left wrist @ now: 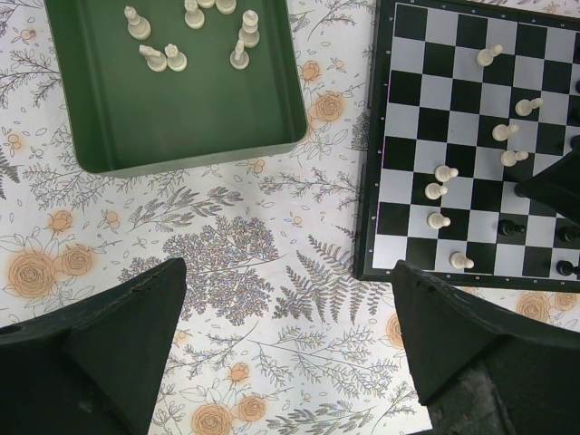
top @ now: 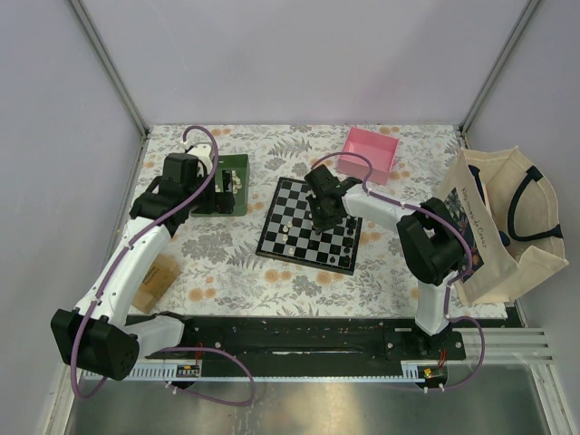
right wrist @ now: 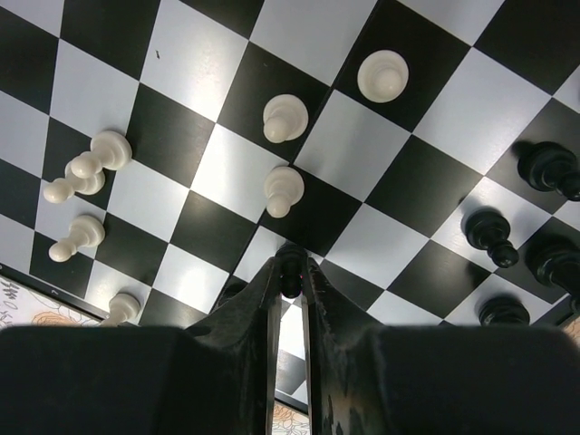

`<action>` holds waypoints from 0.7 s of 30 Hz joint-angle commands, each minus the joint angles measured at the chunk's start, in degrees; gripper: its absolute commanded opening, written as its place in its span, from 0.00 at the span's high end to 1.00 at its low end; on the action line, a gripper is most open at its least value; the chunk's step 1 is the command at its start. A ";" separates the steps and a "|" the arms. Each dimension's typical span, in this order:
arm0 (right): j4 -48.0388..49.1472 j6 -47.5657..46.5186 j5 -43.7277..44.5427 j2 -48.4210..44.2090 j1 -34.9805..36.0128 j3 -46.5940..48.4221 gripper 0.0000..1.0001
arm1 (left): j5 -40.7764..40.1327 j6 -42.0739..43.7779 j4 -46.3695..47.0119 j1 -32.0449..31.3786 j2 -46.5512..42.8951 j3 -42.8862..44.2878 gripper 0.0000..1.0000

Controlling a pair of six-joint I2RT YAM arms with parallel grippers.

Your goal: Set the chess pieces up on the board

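Chess pieces [top: 286, 230] partly set on board [top: 299, 213].
Top: right end effector [top: 324, 216] is held over the board; pink box [top: 370, 149] looks empty. Left wrist: left end effector [left wrist: 288, 272] is spread wide, nothing held, over bench [left wrist: 272, 245]; cream pieces sit in green tray [left wrist: 181, 109]. Right wrist: black piece [right wrist: 290, 276] is pinched in clenched tips; nearby cream pawns [right wrist: 283, 186] could be toppled if it is lowered off-square.
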 commanded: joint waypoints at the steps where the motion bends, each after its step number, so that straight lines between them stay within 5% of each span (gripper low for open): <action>1: -1.24 -0.56 3.68 -1.95 0.52 -0.01 0.80 | -0.50 0.62 1.14 -0.13 -1.20 0.99 0.01; 21: 0.08 -0.65 6.85 -6.26 -5.11 -6.78 0.81 | -0.23 0.62 1.14 -0.05 -1.46 0.90 0.01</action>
